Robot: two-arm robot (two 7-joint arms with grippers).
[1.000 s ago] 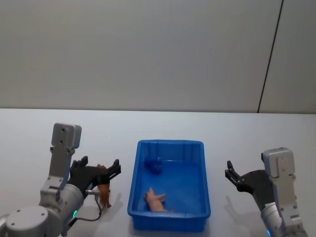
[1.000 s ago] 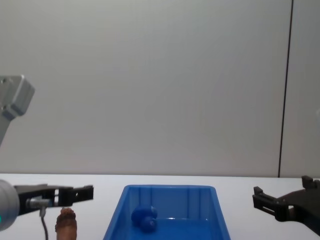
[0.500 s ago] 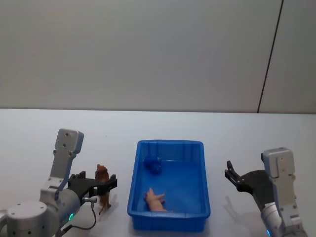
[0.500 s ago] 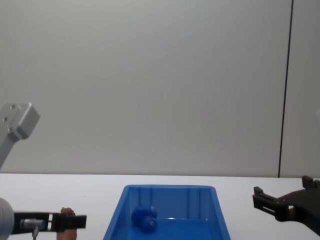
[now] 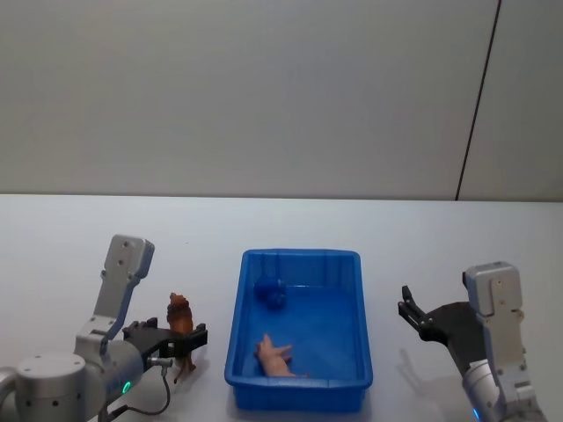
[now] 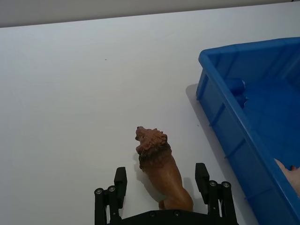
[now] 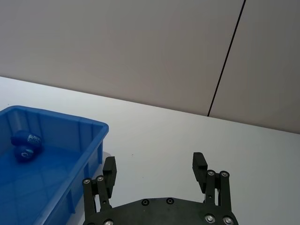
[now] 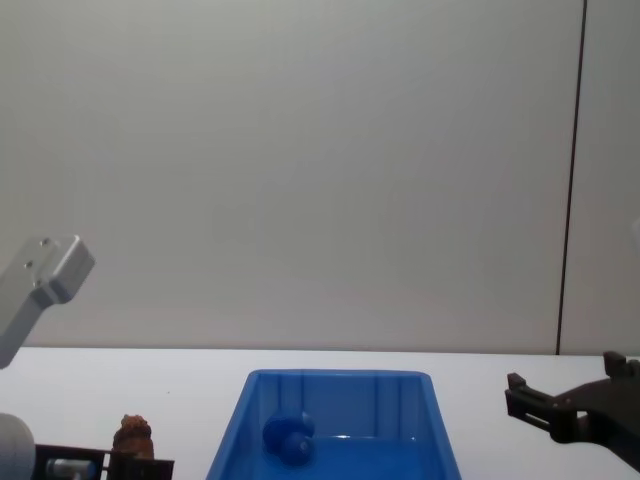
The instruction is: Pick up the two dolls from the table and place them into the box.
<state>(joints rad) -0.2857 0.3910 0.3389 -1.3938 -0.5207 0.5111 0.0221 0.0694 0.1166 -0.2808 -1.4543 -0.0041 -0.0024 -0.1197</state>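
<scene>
Left wrist view: left gripper (image 6: 161, 185) jaws apart, straddling the upright brown lion doll (image 6: 161, 167) at lower centre; right wrist view: right gripper (image 7: 155, 172) jaws apart, beside the blue box (image 5: 300, 329).

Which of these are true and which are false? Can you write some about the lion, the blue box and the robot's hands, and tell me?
1. The brown lion stands on the white table. True.
2. The left gripper is squeezing the lion. False: its fingers sit open on either side of the lion, with gaps showing.
3. The blue doll is inside the blue box. True.
4. The box holds nothing else. False: a pink toy animal lies in it too.
5. The right gripper is holding a toy. False: it is open and holds nothing, to the right of the box.
</scene>
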